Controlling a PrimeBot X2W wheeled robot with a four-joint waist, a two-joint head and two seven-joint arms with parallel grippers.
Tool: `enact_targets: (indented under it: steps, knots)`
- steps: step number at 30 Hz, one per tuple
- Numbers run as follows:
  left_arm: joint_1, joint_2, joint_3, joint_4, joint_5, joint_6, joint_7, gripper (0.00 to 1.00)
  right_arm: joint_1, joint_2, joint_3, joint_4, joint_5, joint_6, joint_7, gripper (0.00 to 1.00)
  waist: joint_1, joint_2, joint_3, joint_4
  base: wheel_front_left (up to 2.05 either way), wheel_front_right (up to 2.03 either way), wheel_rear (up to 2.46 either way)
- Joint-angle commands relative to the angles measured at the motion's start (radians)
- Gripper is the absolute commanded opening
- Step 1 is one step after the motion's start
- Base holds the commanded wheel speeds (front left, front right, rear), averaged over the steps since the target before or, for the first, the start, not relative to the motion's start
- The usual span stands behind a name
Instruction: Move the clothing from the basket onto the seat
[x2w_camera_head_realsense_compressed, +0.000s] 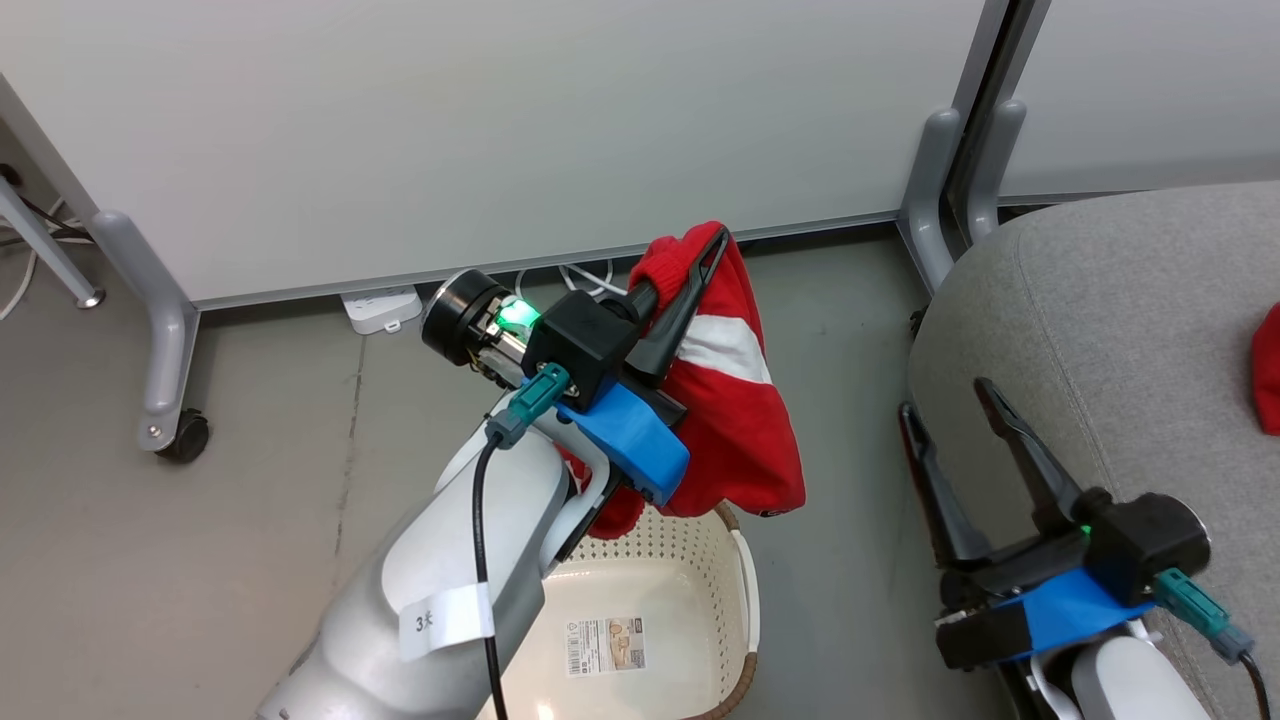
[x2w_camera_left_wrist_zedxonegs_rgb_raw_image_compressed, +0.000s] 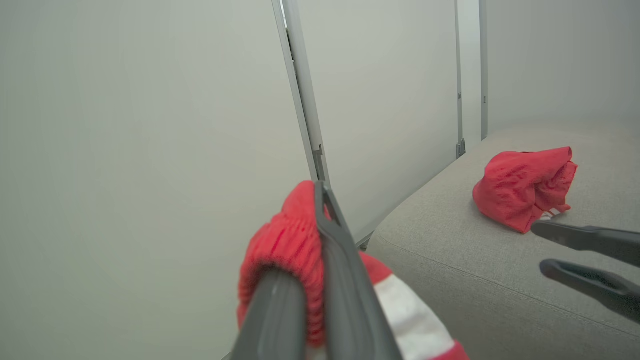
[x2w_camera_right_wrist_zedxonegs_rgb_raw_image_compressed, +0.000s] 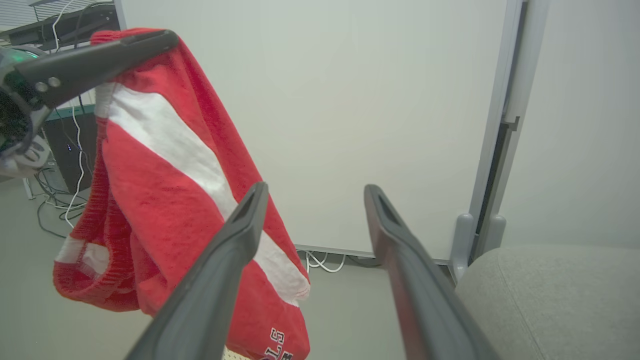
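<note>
Left gripper (x2w_camera_head_realsense_compressed: 700, 262) is raised above the grey floor (x2w_camera_head_realsense_compressed: 200, 560), fingers clamped on the ribbed edge of a red garment (x2w_camera_head_realsense_compressed: 740, 420) with a white stripe. The cloth hangs loose below the fingers, over the far end of the basket (x2w_camera_head_realsense_compressed: 745, 590). A paper label (x2w_camera_head_realsense_compressed: 605, 645) lies on the basket's bottom.

Right gripper (x2w_camera_head_realsense_compressed: 945, 398) sits low beside the rounded corner of the grey seat (x2w_camera_head_realsense_compressed: 1120, 330), fingers spread, nothing between them.

A second red garment (x2w_camera_left_wrist_zedxonegs_rgb_raw_image_compressed: 522, 187) lies crumpled on the seat cushion. White partition panels (x2w_camera_head_realsense_compressed: 500, 130) stand behind.
</note>
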Motion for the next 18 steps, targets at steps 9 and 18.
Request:
enact_targets:
  steps: [9,18]
  knots:
    - [-0.020,-0.004,0.009,0.001,0.015,-0.006,-0.003,0.00,-0.083,-0.024,0.158,-0.037,0.006,0.000,0.000,1.00,0.0001,-0.0001,0.023,0.004,0.00,0.00,0.00]
    - [-0.042,-0.008,-0.010,0.000,0.012,-0.007,-0.003,0.00,-0.130,-0.044,0.271,0.016,0.000,0.000,0.000,1.00,0.0001,-0.0001,0.046,0.026,0.00,0.00,0.00]
